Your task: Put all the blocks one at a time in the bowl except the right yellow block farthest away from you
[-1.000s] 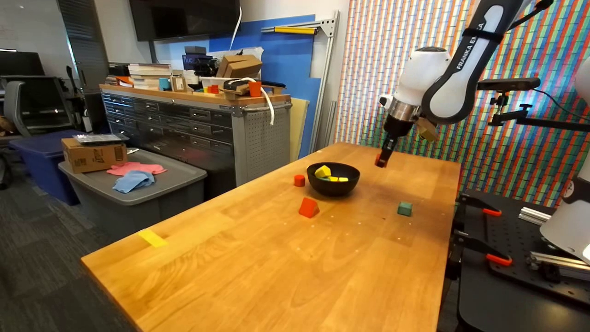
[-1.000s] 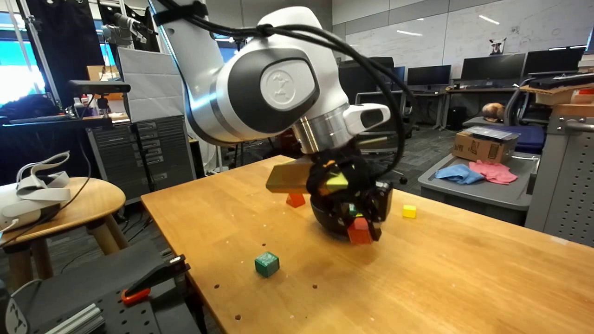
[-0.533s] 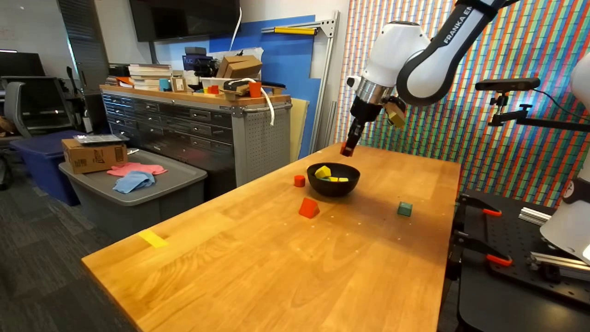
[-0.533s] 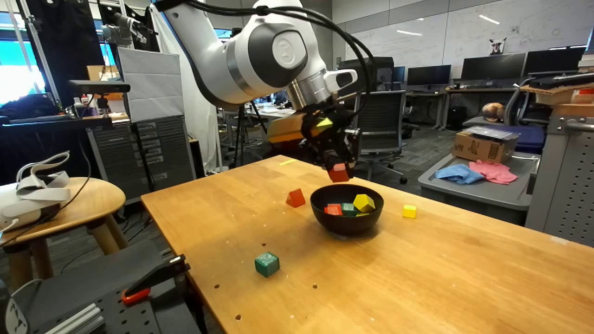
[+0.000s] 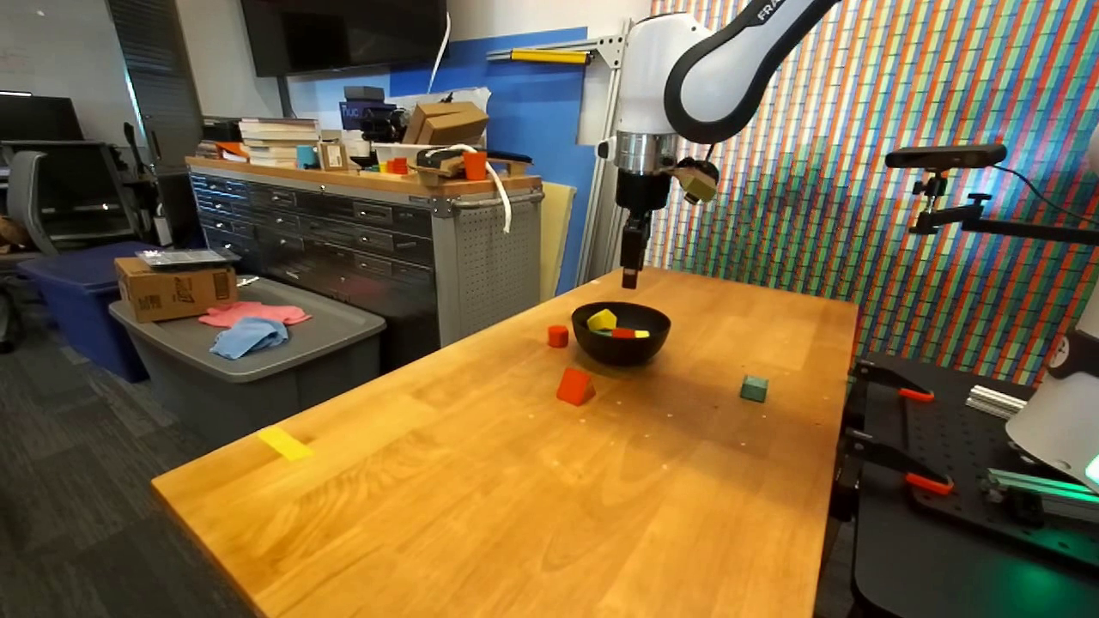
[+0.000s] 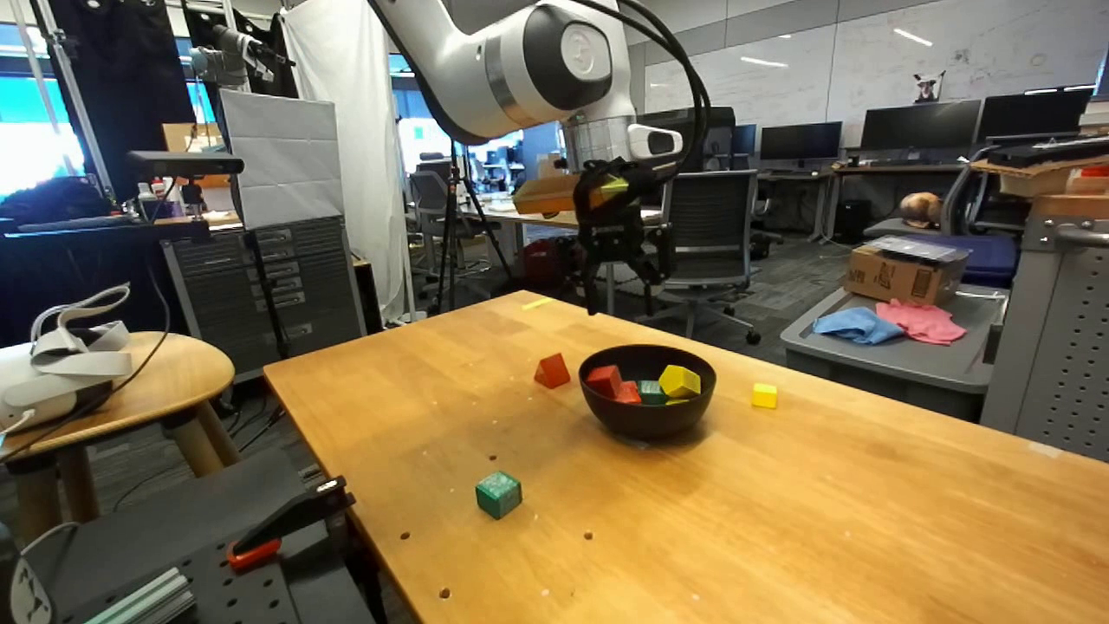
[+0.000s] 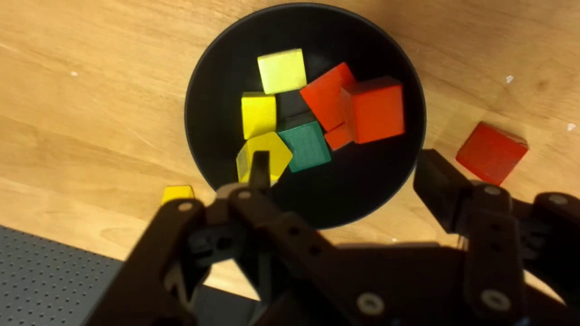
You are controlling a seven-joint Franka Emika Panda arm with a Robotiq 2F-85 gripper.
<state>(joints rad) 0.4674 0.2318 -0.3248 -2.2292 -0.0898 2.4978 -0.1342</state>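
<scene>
We find the round black bowl part-filled, black gripper spread wide, empty; outstanding: red wedge, green cube; yellow cube presumably exempt.

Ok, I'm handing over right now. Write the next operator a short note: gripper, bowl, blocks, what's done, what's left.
Gripper: open, holding nothing, above the round black bowl.
Done: three yellow blocks, a square-faced green block and at least two red blocks lie in the bowl.
Left: the red wedge-shaped block and the green cuboid block, both on the wooden table outside the bowl.
Probably stays out: the small yellow cuboid block, on the bowl's far side from the robot base. What seems to be the same block looks orange-red in an exterior view.
</scene>
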